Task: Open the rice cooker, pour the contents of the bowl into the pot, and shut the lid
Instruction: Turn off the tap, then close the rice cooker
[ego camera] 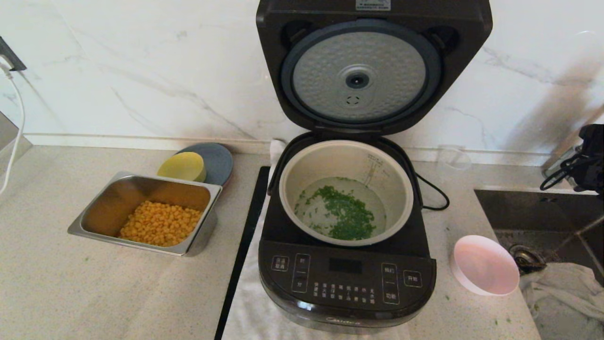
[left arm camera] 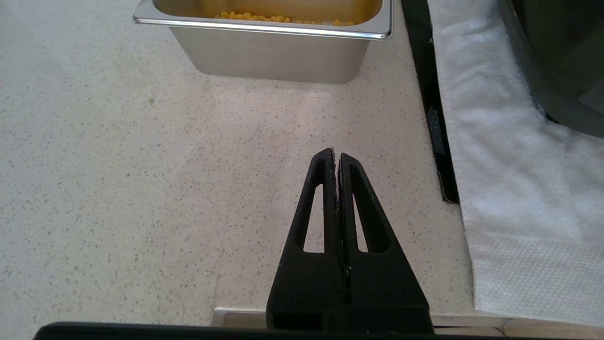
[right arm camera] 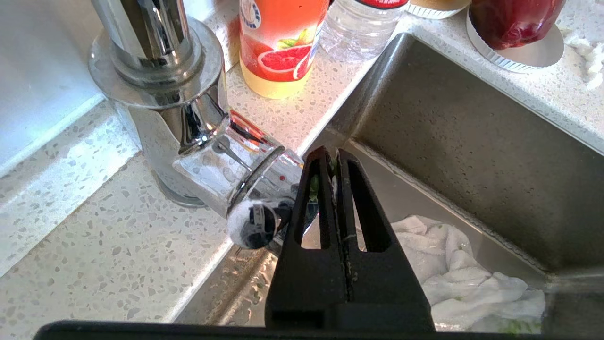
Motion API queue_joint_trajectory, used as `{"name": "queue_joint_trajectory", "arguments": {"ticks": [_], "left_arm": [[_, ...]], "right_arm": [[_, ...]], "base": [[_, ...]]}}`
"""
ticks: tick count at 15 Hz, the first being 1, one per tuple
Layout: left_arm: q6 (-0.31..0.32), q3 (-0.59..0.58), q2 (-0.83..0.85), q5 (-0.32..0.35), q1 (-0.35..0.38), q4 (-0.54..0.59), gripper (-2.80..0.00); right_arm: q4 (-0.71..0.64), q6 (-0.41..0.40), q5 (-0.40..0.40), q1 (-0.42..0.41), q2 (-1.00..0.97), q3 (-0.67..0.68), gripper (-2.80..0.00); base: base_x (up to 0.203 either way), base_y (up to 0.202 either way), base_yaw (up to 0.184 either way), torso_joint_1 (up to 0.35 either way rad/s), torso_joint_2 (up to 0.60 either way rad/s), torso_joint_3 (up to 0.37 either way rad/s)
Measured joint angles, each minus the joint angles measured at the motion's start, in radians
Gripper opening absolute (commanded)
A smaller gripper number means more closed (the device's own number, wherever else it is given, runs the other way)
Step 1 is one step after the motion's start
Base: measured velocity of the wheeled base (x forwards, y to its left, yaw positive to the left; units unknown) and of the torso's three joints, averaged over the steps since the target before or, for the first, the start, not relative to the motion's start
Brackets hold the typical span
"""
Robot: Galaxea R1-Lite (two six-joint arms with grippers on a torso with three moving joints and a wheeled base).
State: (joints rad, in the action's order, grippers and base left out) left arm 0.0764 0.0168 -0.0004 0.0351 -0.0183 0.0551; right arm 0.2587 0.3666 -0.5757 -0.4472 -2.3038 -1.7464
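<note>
The dark rice cooker stands in the middle of the counter with its lid swung upright, dimpled silver underside facing me. Inside, the grey-beige pot holds chopped green herbs spread over its wet bottom. The white bowl lies tilted on the counter to the cooker's right, its pinkish inside bare. My right gripper is shut on nothing, above the sink beside the tap; its arm shows at the far right edge of the head view. My left gripper is shut over bare counter, in front of the corn tray.
A steel tray of corn sits left of the cooker, with a yellow dish on a grey plate behind it. The sink to the right holds a white cloth. Tap and juice bottle stand beside the sink.
</note>
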Motion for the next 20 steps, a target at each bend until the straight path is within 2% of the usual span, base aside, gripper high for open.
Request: {"name": "queue_joint_trajectory", "arguments": {"ticks": [4,8,11,14,18,20], "left_arm": [[0.000,0.000,0.000,0.000,0.000,0.000,-2.80],[0.000,0.000,0.000,0.000,0.000,0.000,-2.80],[0.000,0.000,0.000,0.000,0.000,0.000,-2.80],[-0.001,0.000,0.000,0.000,0.000,0.000,-2.80],[0.000,0.000,0.000,0.000,0.000,0.000,-2.80],[0.000,0.000,0.000,0.000,0.000,0.000,-2.80]], "right_arm": [[0.001,0.007,-0.026,0.016,0.032,0.023,-2.80],[-0.002,0.013,-0.002,0.021,0.194,0.197,-2.80],[-0.045,0.012,0.059,0.050,0.370,0.322,-2.80],[-0.200,0.028,0.224,0.106,0.575,0.393,-2.80],[-0.474,0.047,0.621,0.241,0.772,0.346,-2.80],[-0.493,0.064,0.743,0.304,0.801,0.276,-2.80]], "base": [[0.000,0.000,0.000,0.000,0.00,0.000],[0.000,0.000,0.000,0.000,0.00,0.000],[0.000,0.000,0.000,0.000,0.00,0.000],[0.000,0.000,0.000,0.000,0.00,0.000],[0.000,0.000,0.000,0.000,0.00,0.000],[0.000,0.000,0.000,0.000,0.00,0.000]]}}
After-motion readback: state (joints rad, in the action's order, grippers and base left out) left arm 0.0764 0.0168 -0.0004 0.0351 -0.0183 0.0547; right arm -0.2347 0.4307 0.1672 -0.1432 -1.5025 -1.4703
